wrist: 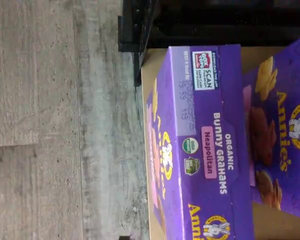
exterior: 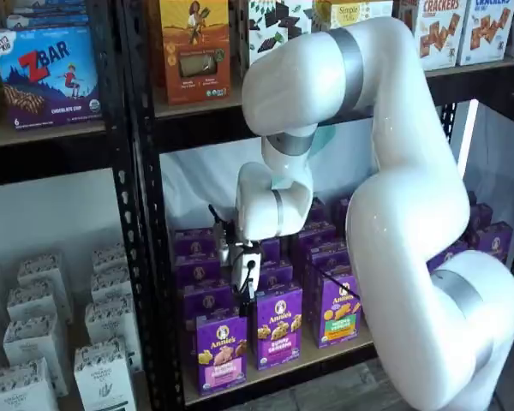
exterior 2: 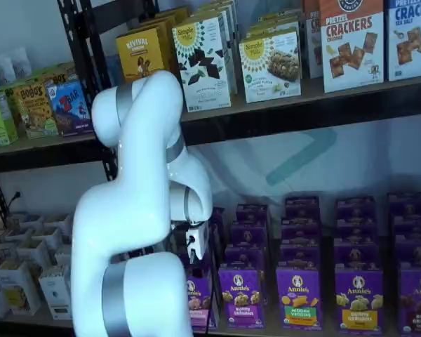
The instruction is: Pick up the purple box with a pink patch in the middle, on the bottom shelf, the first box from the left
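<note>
Purple cardboard carton with a pink band across its lower front (exterior: 221, 352), the purple box of the task, stands at the front corner of the tan wooden bottom shelf (exterior: 313, 360), hard against the black perforated rack post (exterior: 150, 282). In a shelf view it sits at about seven o'clock from the white-bodied, black-fingered claw (exterior: 244, 287), which hangs just above and slightly behind it, apart from it. The claw is released, with its fingers spread and nothing between them.

My reading is that the approach step is in hand: the arm is lining up over the carton and the grasp has not begun. The next move would call for shifting toward seven o'clock until the fingers straddle the carton's top, then coming straight down and closing. The neighbouring purple carton (exterior: 278, 326) at three o'clock stands just beside it, so room on that side is tight.

The box is upright, its long axis vertical, printed front facing out into the room. The wrist view shows its narrow top panel (wrist: 210, 145) with the pink "Neapolitan" label, running lengthwise along the shelf's front edge, grey plank floor (wrist: 50, 120) beyond. A grip across the thin depth looks most natural.
</note>
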Available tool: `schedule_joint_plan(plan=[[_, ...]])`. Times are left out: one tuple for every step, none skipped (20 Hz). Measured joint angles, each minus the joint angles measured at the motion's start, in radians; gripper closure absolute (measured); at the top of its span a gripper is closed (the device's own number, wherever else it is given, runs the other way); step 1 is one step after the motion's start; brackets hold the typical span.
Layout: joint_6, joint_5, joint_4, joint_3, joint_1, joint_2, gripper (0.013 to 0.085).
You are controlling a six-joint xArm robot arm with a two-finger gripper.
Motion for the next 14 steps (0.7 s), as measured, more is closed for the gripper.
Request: schedule_joint_plan(plan=[[-0.003,0.011,0.003,-0.005,-0.001,0.001,0.0130],[-0.006,0.022,0.006,-0.011,-0.001,0.003,0.0130],[-0.003,0.028,0.003,-0.016,-0.002,0.004,0.0130],[0.003,0.032,-0.003,-0.019,-0.002,0.006,0.0130],[0.014,0.035,-0.014,-0.023,-0.002,0.008,0.0130],[0.025,0.038,-0.026,-0.026,-0.002,0.010,0.0130],[0.034,0.047,-0.036,-0.032,-0.002,0.011,0.0130],[0.042,0.059,-0.044,-0.038,-0.002,0.013,0.0130],[0.050,0.072,-0.052,-0.044,-0.002,0.014,0.0130],[0.057,0.085,-0.060,-0.051,-0.001,0.016,0.0130],[0.061,0.100,-0.063,-0.057,-0.001,0.017,0.0130],[0.064,0.117,-0.067,-0.064,-0.001,0.019,0.0130],[0.069,0.134,-0.072,-0.070,-0.002,0.020,0.0130],[0.076,0.147,-0.080,-0.075,-0.003,0.022,0.0130]])
